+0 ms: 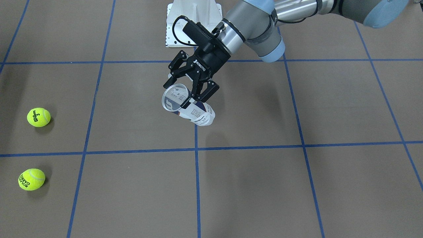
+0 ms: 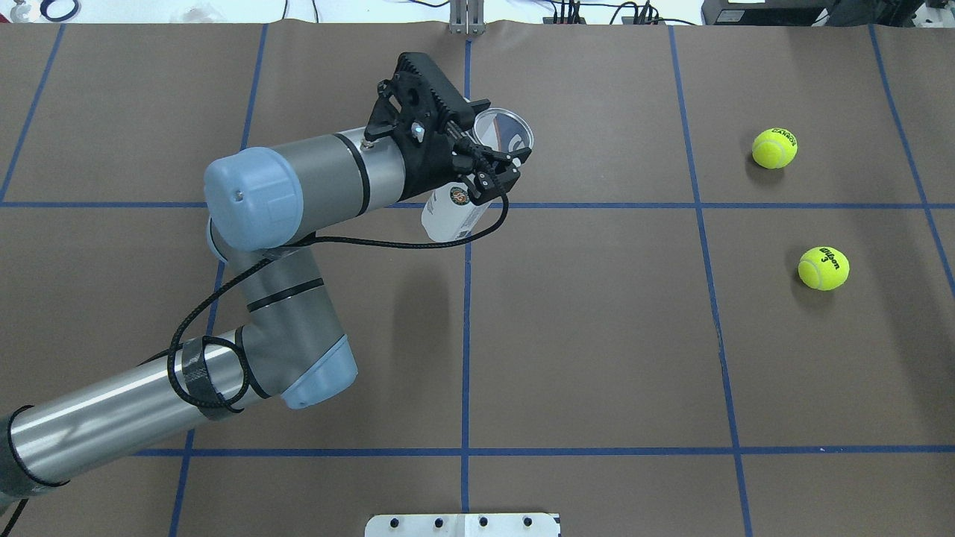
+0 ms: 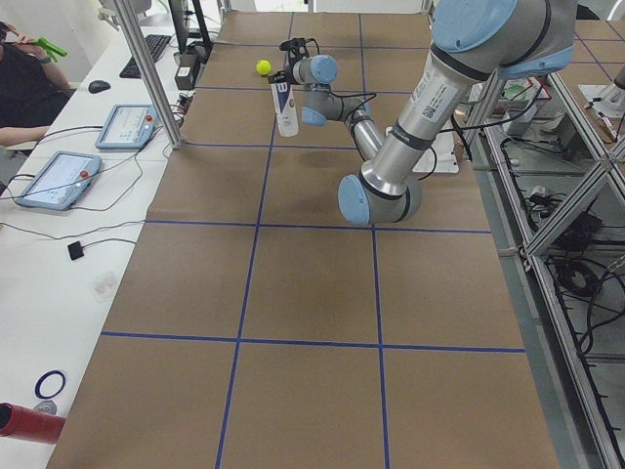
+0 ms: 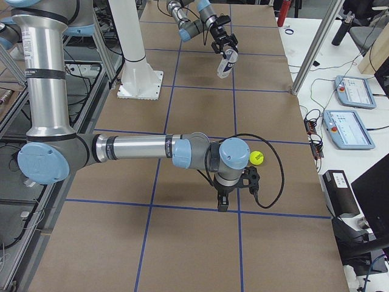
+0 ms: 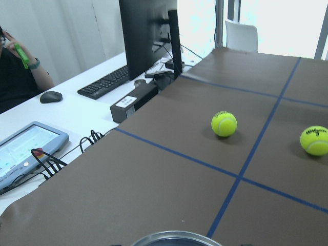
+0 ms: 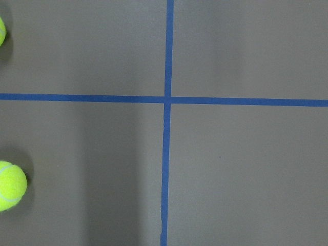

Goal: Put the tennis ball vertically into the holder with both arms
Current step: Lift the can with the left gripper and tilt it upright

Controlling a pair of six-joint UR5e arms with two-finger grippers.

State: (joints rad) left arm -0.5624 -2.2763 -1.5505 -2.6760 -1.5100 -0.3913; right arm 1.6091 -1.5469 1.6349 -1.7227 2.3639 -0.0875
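- Front-facing: left gripper (image 1: 190,92) clenched on the tennis-ball can (image 1: 197,115) just under its open rim. Can aloft at centre, mouth up and to the left, steeply tilted. Wilson ball (image 1: 38,117) at 9 o'clock, Roland Garros ball (image 1: 31,179) at 8.
- Overhead: both balls well apart from can, toward 3 o'clock.
- Exterior right: right gripper (image 4: 223,196) near one tennis ball (image 4: 256,158); it is open and empty.
- Risk: fingers crowd the rim, so an off-centre drop likely clips them and bounces out.
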